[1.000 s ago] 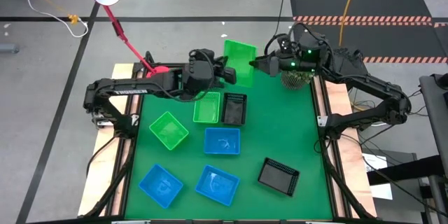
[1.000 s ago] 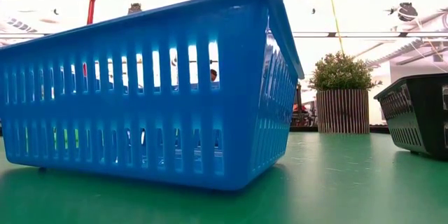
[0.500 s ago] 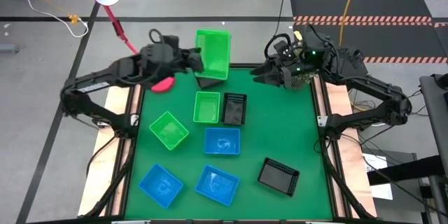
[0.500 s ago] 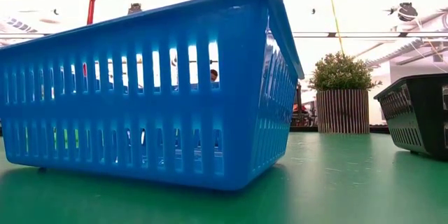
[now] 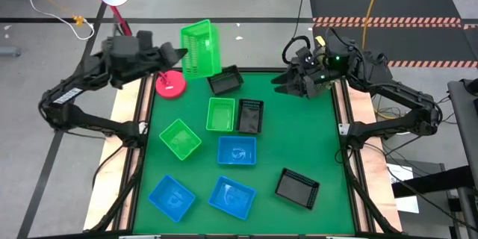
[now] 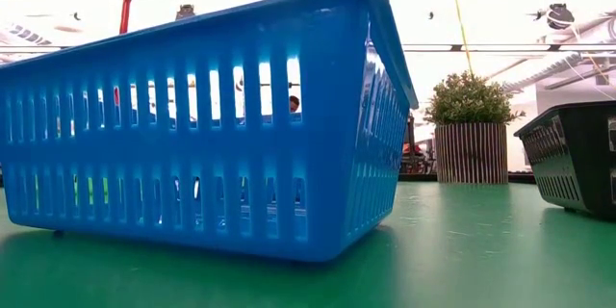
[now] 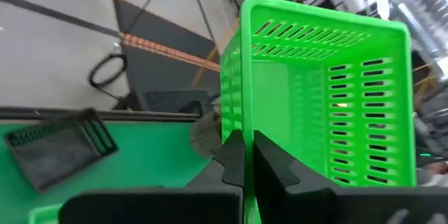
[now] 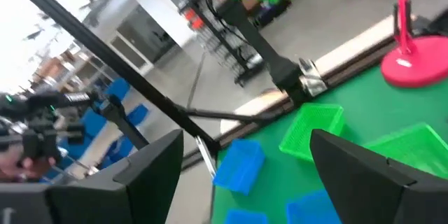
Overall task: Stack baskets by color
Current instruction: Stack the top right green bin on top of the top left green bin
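The left gripper [image 5: 175, 54] is clamped on the rim of a green basket [image 5: 200, 48], carrying it tipped on its side, high above the far left corner of the bench [image 5: 328, 149], well clear of the pink lamp base [image 5: 170, 86]. The right gripper [image 5: 290, 84] hangs with its fingers spread wide and empty over the far right corner. Two more green baskets rest on the bench, one [image 5: 220, 114] upright beside a black basket [image 5: 249, 116] and one [image 5: 180, 138] just nearer and to the left; another black basket [image 5: 225, 82] sits below the lifted one. The step in hand looks like carrying the third green basket to its stack. Next it probably needs levelling, open side up, then lowering squarely into one of the green baskets before letting go.
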You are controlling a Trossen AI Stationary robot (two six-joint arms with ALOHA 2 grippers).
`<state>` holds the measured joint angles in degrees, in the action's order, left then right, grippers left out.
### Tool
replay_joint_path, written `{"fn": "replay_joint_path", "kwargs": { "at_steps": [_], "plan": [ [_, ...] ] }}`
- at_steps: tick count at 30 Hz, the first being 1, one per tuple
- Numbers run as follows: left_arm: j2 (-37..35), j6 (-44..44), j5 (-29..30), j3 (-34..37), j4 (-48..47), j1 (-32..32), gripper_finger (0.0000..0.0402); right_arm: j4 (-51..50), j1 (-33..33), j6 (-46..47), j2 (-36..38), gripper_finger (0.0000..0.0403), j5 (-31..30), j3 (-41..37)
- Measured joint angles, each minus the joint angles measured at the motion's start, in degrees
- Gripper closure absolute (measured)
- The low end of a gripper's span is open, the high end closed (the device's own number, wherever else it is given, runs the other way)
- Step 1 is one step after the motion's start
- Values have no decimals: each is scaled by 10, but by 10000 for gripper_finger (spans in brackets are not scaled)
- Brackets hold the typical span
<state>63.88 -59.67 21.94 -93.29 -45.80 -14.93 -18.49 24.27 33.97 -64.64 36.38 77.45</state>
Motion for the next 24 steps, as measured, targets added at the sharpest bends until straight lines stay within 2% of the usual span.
{"fn": "replay_joint_path", "kwargs": {
  "at_steps": [5, 9, 24],
  "plan": [
    [-14, -31, -33, 0, -37, 1, 394, -48, 0, -48, 19, 101, -2, 0],
    [-12, -45, -58, 0, -63, 1, 394, -51, 0, -64, 32, 101, -4, 0],
    [53, -36, -120, 0, -111, 1, 392, -54, 0, -152, 54, 104, -23, 0]
  ]
}}
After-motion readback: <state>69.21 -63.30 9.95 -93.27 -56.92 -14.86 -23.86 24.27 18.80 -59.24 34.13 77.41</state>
